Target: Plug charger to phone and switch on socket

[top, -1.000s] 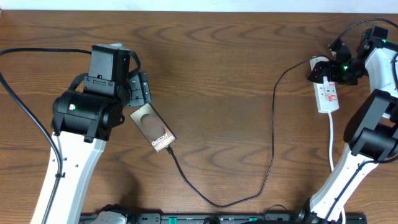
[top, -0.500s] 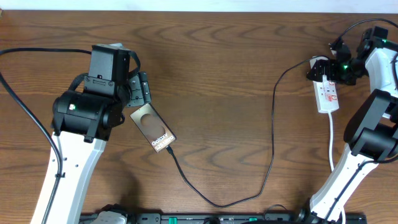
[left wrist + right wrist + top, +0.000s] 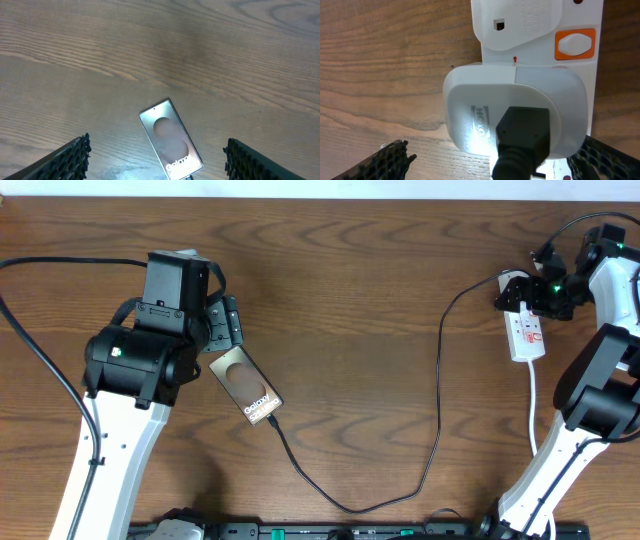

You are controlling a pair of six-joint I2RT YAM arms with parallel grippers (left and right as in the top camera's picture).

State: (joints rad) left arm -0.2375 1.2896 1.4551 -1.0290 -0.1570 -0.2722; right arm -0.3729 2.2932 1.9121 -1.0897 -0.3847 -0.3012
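The phone [image 3: 248, 388] lies flat on the table with its "Galaxy" end toward the front. The charger's black cable [image 3: 437, 400] meets that end at its plug tip [image 3: 273, 421] and runs to the white adapter [image 3: 507, 283]. The adapter [image 3: 515, 112] sits in the socket [image 3: 540, 30], a white power strip [image 3: 527, 335] with an orange switch [image 3: 575, 44]. My left gripper [image 3: 226, 328] is open over the phone's far end; the phone [image 3: 170, 141] shows between its fingers [image 3: 65, 160]. My right gripper [image 3: 495, 157] is open, straddling the adapter without touching it.
The power strip's thick white cord [image 3: 533, 405] runs toward the front right beside my right arm's base. A black cable [image 3: 60, 262] lies at the far left. The charger cable loops near the table's front edge [image 3: 350, 508].
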